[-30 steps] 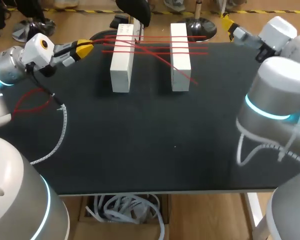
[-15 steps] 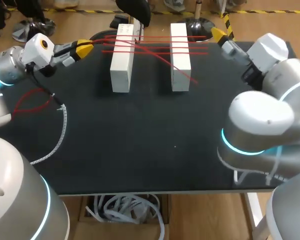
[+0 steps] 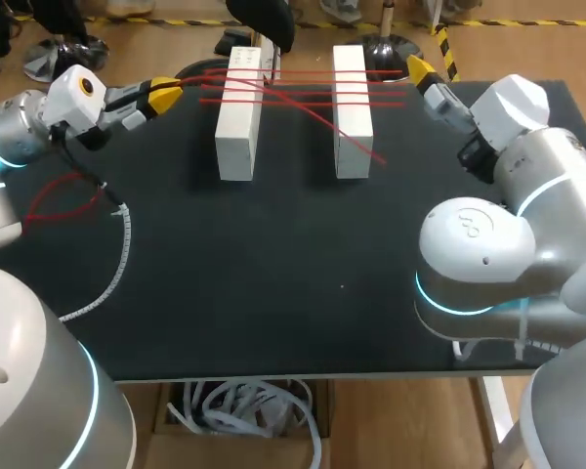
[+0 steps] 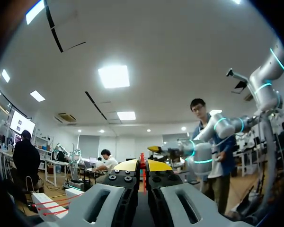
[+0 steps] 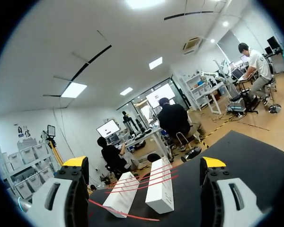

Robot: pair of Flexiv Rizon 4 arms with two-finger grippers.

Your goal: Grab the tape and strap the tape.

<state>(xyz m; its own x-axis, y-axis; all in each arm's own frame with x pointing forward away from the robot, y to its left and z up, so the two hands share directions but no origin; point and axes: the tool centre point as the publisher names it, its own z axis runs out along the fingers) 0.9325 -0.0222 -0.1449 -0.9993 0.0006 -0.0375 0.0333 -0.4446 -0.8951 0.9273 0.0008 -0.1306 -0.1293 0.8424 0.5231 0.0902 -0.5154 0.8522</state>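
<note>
Matt, dark and finely grained across the table (image 3: 273, 313). Smooth matt white on 2 pieces, left block (image 3: 236, 122) and right block (image 3: 352, 112); plastic or painted wood, unclear. Sheen of the thin red tape (image 3: 303, 93) too fine to tell. Glossy white plastic on the right arm shell (image 3: 488, 244).

Robotics lab: robot arms (image 3: 513, 147), black table (image 3: 273, 254)

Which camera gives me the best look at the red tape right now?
Head view: the red tape lies in full across both white blocks. Right wrist view shows the strands smaller; left wrist view mostly a sliver in the left gripper.
</note>
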